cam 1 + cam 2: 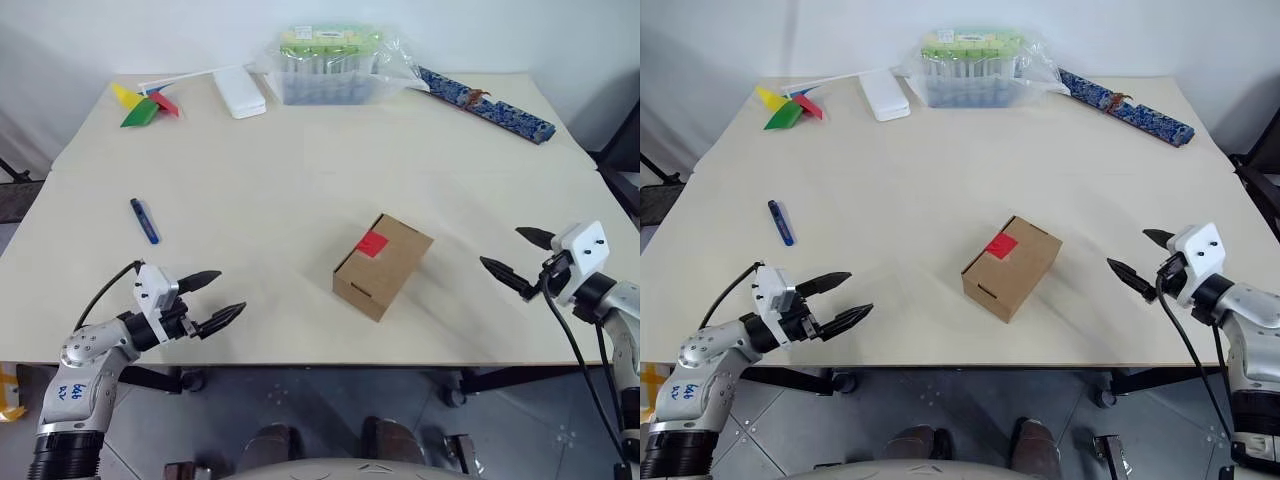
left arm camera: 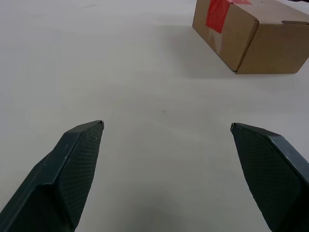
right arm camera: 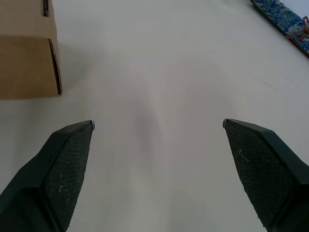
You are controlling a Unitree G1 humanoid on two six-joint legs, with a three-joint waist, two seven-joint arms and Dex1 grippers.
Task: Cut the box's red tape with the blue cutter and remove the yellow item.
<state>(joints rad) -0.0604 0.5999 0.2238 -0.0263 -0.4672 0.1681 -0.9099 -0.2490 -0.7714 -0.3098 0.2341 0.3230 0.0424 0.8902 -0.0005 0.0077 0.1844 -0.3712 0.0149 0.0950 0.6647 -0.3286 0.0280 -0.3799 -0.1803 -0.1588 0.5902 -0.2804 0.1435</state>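
Red tape (image 1: 372,243) on the box (image 1: 383,266) is uncut, both end effectors, left (image 1: 218,299) and right (image 1: 520,262), spread apart and empty; blue cutter (image 1: 144,220) lies flat on the bench (image 1: 300,170), so fingers could skid off.

Head views overlook table (image 1: 300,200); wrist views skim it.

Both end effectors (image 1: 217,296) (image 1: 515,257) agape (empty)

Pinwheel (image 1: 146,105), white case (image 1: 239,92), bagged tub (image 1: 333,65), patterned strip (image 1: 487,105).
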